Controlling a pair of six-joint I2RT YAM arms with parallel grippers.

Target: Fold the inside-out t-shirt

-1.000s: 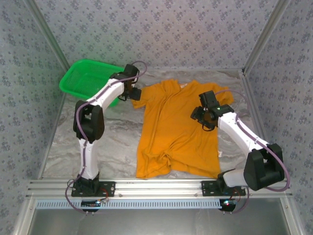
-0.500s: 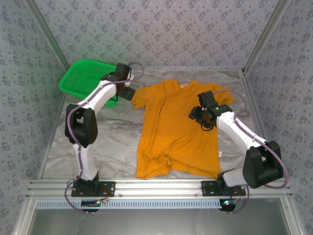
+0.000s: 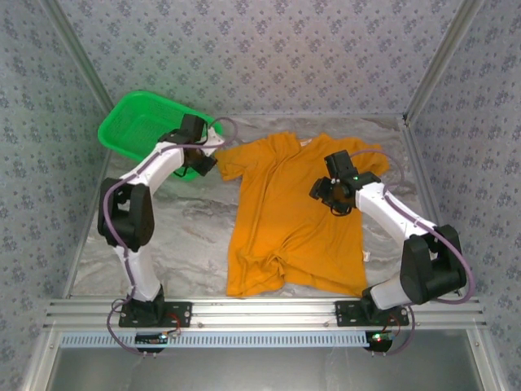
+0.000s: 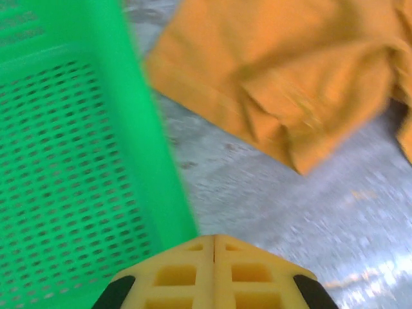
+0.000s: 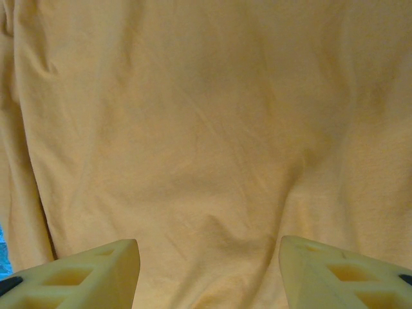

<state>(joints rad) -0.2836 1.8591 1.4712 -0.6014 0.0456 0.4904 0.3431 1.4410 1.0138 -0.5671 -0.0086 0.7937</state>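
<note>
From above, the inside-out t-shirt [image 3: 285, 220] lies spread on the table [image 3: 179, 236]. The left gripper [image 3: 203, 160] sits between its sleeve and the green basket [image 3: 138, 130], and the right gripper [image 3: 332, 198] hangs over its chest. In the left wrist view the yellow fingers [image 4: 180, 273] are pressed together on nothing — basket wall just beside, sleeve beyond. In the right wrist view the fingers [image 5: 84, 273] stand parted above flat orange cloth — nothing held.
</note>
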